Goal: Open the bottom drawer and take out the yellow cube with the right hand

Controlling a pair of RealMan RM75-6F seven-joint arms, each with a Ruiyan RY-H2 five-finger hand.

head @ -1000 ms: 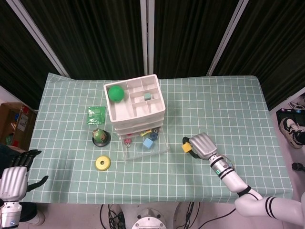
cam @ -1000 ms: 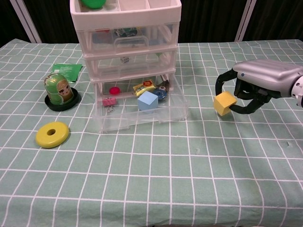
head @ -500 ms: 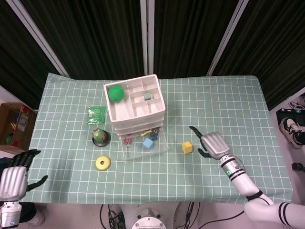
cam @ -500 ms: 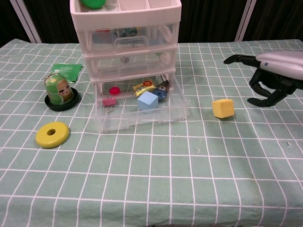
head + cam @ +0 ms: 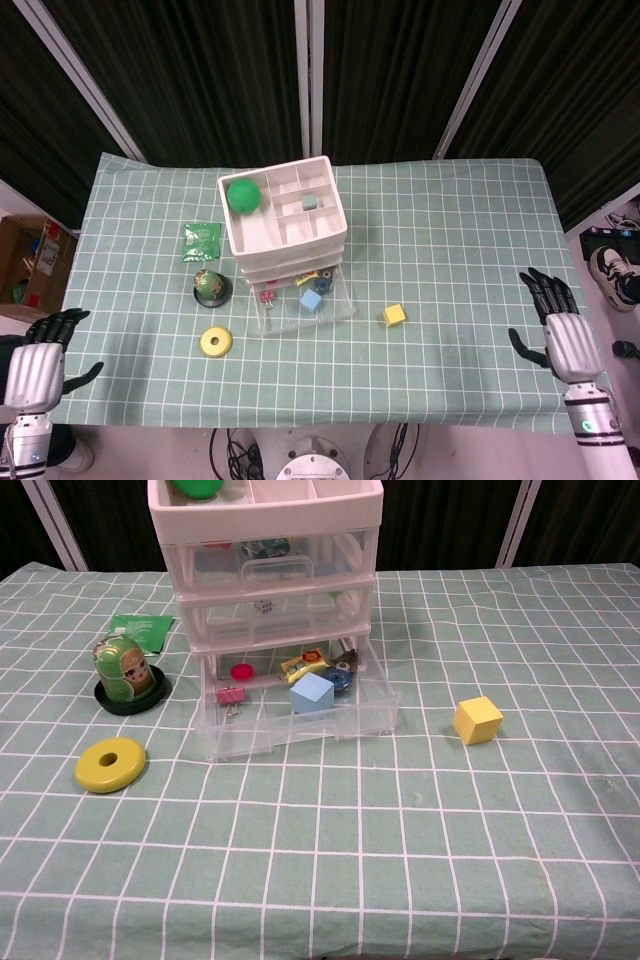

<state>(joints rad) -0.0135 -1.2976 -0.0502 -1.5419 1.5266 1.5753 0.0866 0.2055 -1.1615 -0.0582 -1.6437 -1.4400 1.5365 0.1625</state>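
The yellow cube [image 5: 477, 720] sits on the tablecloth [image 5: 400, 860], right of the pulled-out bottom drawer [image 5: 300, 725]. The right hand [image 5: 560, 335] hovers by the table's right edge, fingers spread, empty. The left hand [image 5: 35, 365] is off the left edge, also spread and empty.

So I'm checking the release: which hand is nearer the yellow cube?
Right. The right hand sits at the table's right edge; the left hand is off the far left from the yellow cube.

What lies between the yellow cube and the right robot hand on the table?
Nothing: in the head view, only bare checked tablecloth separates the yellow cube from the right robot hand, which is open at the table's right edge.
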